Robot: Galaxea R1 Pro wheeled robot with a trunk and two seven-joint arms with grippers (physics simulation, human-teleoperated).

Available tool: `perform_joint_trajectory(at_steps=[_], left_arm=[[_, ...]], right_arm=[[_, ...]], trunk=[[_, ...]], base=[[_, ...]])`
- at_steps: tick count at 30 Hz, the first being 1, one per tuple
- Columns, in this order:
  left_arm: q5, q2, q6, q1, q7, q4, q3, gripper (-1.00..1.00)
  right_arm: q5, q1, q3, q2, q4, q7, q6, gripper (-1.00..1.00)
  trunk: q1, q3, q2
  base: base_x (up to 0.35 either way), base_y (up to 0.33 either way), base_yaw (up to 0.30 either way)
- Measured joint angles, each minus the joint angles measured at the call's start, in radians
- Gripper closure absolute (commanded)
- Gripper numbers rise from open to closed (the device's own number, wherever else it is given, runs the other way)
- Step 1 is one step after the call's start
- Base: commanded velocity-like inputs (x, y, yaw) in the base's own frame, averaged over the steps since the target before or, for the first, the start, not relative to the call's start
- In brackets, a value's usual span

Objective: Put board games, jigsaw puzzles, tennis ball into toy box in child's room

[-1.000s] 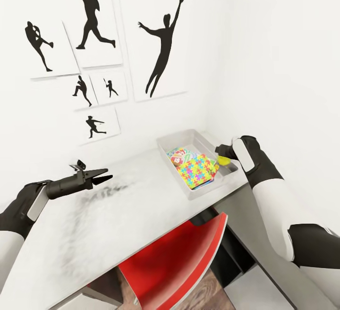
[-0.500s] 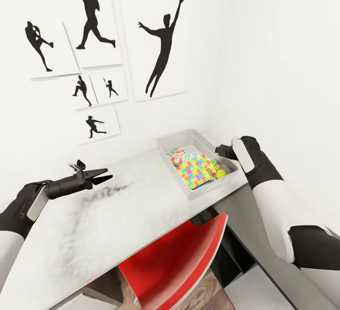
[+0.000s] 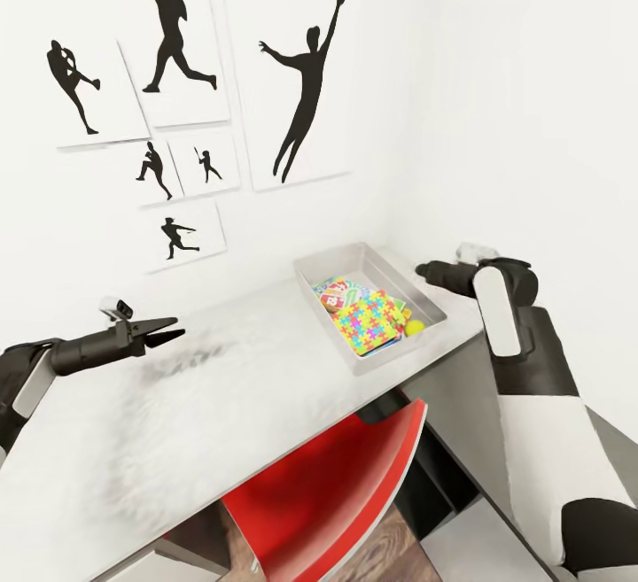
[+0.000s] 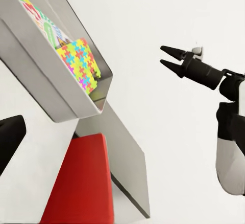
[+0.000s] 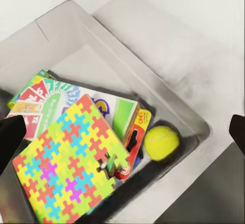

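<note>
Right end effector [image 4: 168, 59] empty, fingers apart; yellow-green tennis ball [image 5: 161, 142] rests in grey toy box [image 5: 66, 24] beside mosaic puzzle [image 5: 69, 162].

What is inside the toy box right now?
The toy box holds a jigsaw puzzle lying on top of board games, with the tennis ball beside them. The puzzle covers what lies beneath, so a full count cannot be made.

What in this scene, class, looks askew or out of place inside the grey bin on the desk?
In the toy box, the jigsaw puzzle lies tilted across the board games rather than squared with them. The tennis ball sits loose in a corner beside the stack. Nothing looks spilled or damaged.
</note>
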Motion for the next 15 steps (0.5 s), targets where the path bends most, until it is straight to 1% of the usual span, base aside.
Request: perform_joint_trajectory(at_steps=[2, 4, 6, 7, 8, 9, 11, 13, 14, 15], left_arm=[[0.001, 0.016, 0.0, 0.003, -0.001, 0.0, 0.0, -1.0], [0.001, 0.036, 0.0, 0.006, -0.017, 0.001, 0.0, -1.0], [-0.001, 0.065, -0.001, 0.013, -0.062, 0.004, 0.0, -1.0], [-0.001, 0.073, -0.002, 0.016, -0.078, 0.005, -0.001, -1.0], [-0.002, 0.089, -0.002, 0.023, -0.108, 0.006, -0.001, -1.0], [-0.002, 0.102, -0.003, 0.033, -0.139, 0.006, -0.001, -1.0], [-0.003, 0.119, -0.014, 0.055, -0.184, 0.007, -0.001, -1.0], [-0.003, 0.128, -0.036, 0.074, -0.185, 0.007, -0.001, -1.0], [-0.003, 0.13, -0.044, 0.084, -0.185, 0.007, -0.001, -1.0], [-0.002, 0.13, -0.049, 0.092, -0.185, 0.007, -0.002, -1.0]], right_arm=[[-0.004, 0.054, -0.019, 0.0, -0.072, 0.007, 0.0, -1.0], [-0.023, 0.118, -0.054, -0.003, -0.121, 0.026, 0.0, -1.0], [-0.068, 0.192, -0.119, -0.018, -0.162, 0.068, 0.0, -1.0], [-0.088, 0.215, -0.139, -0.023, -0.171, 0.084, 0.0, -1.0], [-0.121, 0.257, -0.179, -0.034, -0.183, 0.121, 0.0, -1.0], [-0.161, 0.304, -0.221, -0.045, -0.191, 0.168, -0.001, -1.0], [-0.238, 0.396, -0.301, -0.068, -0.199, 0.287, -0.001, -1.0], [-0.3, 0.479, -0.382, -0.085, -0.203, 0.435, -0.002, -1.0], [-0.323, 0.519, -0.427, -0.092, -0.205, 0.517, -0.003, -1.0], [-0.336, 0.557, -0.474, -0.096, -0.206, 0.61, -0.002, -1.0]], trunk=[[0.0, 0.0, 0.0], [0.0, 0.0, 0.0], [0.0, 0.0, 0.0], [0.0, 0.0, 0.0], [0.0, 0.0, 0.0], [0.0, 0.0, 0.0], [0.0, 0.0, 0.0], [0.0, 0.0, 0.0], [0.0, 0.0, 0.0], [0.0, 0.0, 0.0]], base=[[0.0, 0.0, 0.0], [0.0, 0.0, 0.0], [0.0, 0.0, 0.0], [0.0, 0.0, 0.0], [0.0, 0.0, 0.0], [0.0, 0.0, 0.0], [0.0, 0.0, 0.0], [0.0, 0.0, 0.0], [0.0, 0.0, 0.0], [0.0, 0.0, 0.0]])
